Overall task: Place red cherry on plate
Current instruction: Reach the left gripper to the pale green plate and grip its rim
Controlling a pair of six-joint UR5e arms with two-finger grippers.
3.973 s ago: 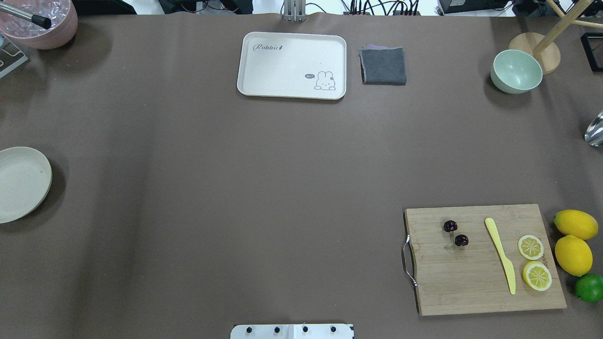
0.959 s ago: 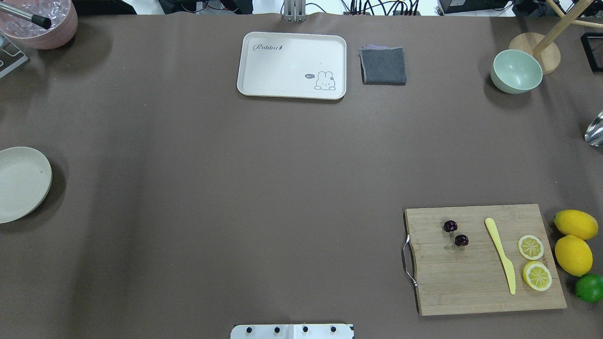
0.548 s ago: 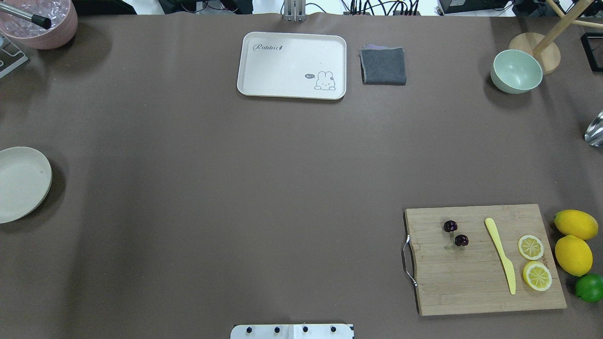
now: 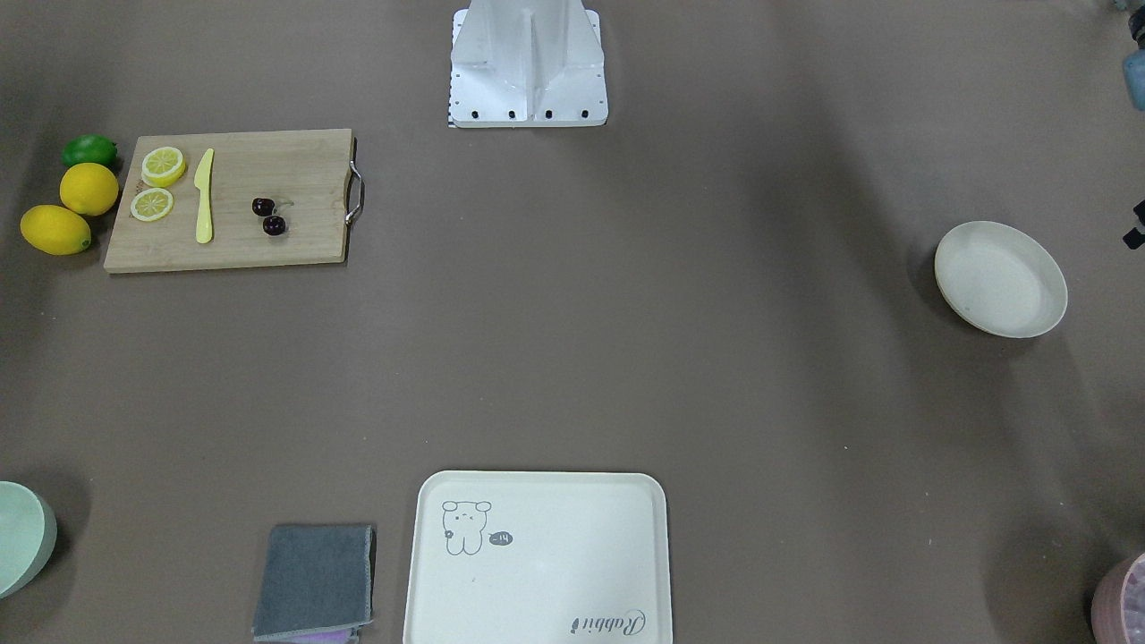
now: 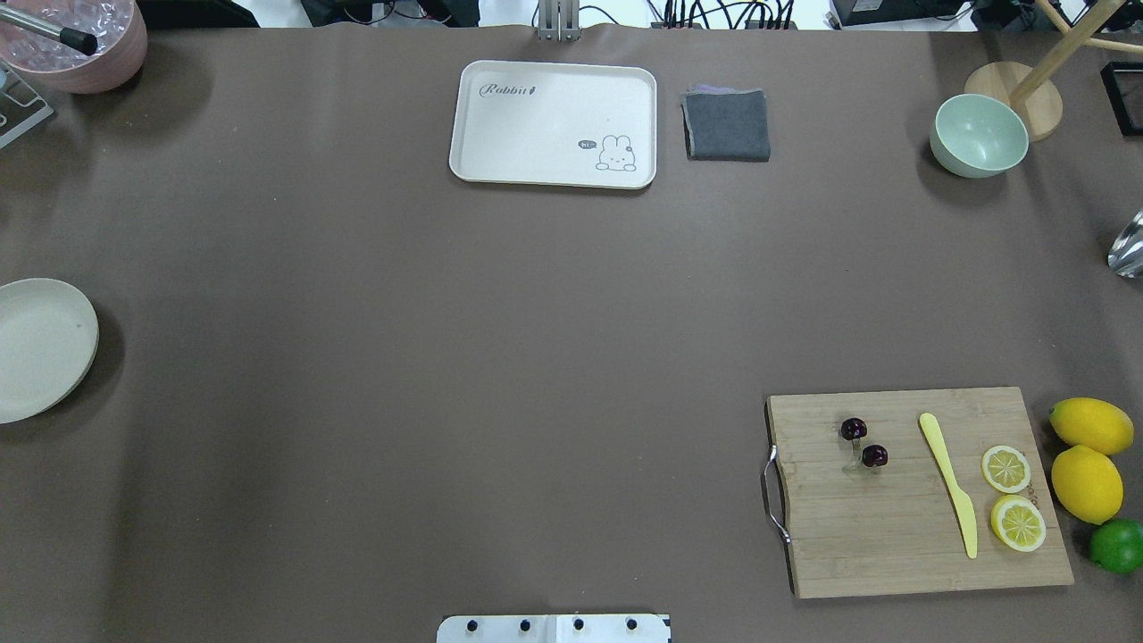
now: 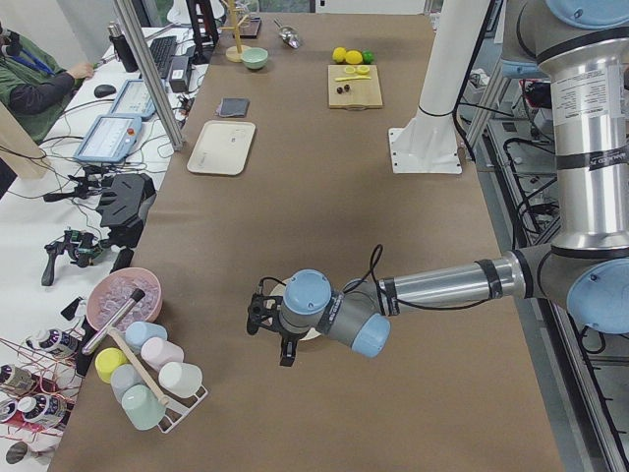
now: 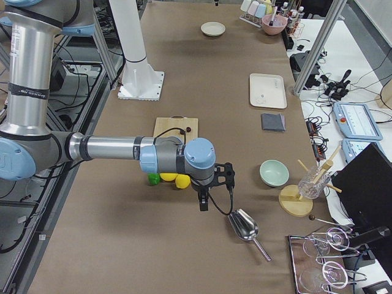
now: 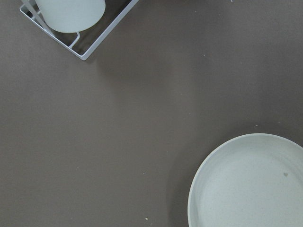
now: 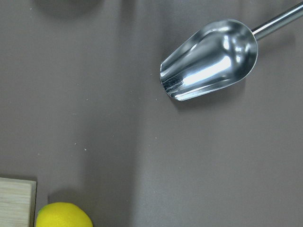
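Two cherries: the red cherry (image 5: 863, 444) pair lies on the cutting board (image 5: 893, 536), at 4 o'clock on the table in my overhead view.
Long axis: I read the pair running from 11 to 5 o'clock. The stems are too fine for me to trace.
Neighbours on board: a yellow knife (image 5: 949, 482) lies at 3 o'clock of the pair, apart from it. Two lemon slices (image 5: 1006, 469) lie beyond the knife, and the metal handle (image 5: 770, 491) is on the 9 o'clock edge.
Off the board: two whole lemons (image 5: 1087, 483) and a lime (image 5: 1118, 545) sit just beside its 3 o'clock edge.
In between: brown table cover (image 5: 446, 357) lies between the board and the plate (image 5: 36, 348), which sits at the 9 o'clock edge.
Far side: tray (image 5: 554, 121), folded grey cloth (image 5: 726, 125) and pale green bowl (image 5: 979, 136) line up towards 12 and 1 o'clock.
Materials: glossy dark fruit, banded wood, matte cream plate with a raised rim, and a shiny steel scoop (image 9: 210, 59).
Left gripper (image 6: 284, 354): it hangs beside the plate. It is parted.
Right gripper (image 7: 204, 203): it hangs between the lemons and the scoop, and it is parted too.
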